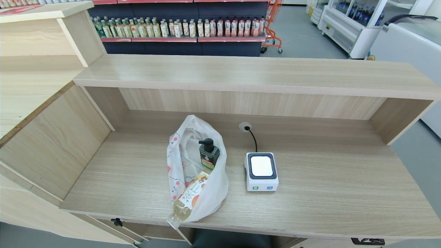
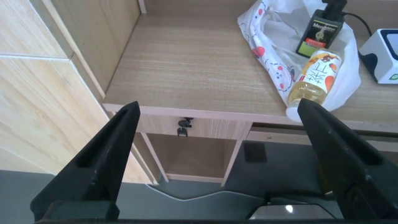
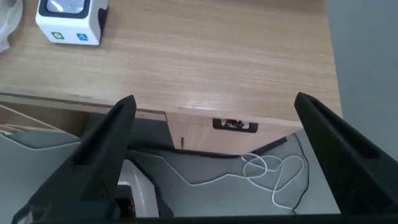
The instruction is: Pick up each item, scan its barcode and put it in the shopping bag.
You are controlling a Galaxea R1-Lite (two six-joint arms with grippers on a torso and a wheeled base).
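1. You have a wooden counter [image 1: 327, 179] walled at the back by a raised ledge [image 1: 258, 74], with a slanted side panel [image 1: 51, 144] on the left. Its right half is bare wood, as is the stretch left of the bag.
2. The shopping bag [image 1: 215, 186] lies left of centre, its mouth open upward. A dark pump bottle [image 1: 209, 155] stands inside it. A drink bottle [image 1: 189, 198] lies in it too, with its cap end sticking out over the counter's front edge.
3. The scanner [image 1: 261, 171] sits just right of the bag, not touching it. Its window faces up.
4. The left gripper [image 2: 217, 107] hangs in front of and above the counter's front left corner, with its jaws wide apart and empty. The bag and both bottles lie beyond it, well apart.
5. The right gripper [image 3: 214, 99] hangs in front of and above the front edge on the right side, with its jaws also wide apart and empty. The scanner is far beyond it.
6. The wrist views add what lies under the front edge: a small dark latch [image 2: 183, 126] on the left and a loose white cord [image 3: 273, 168] on the floor on the right.
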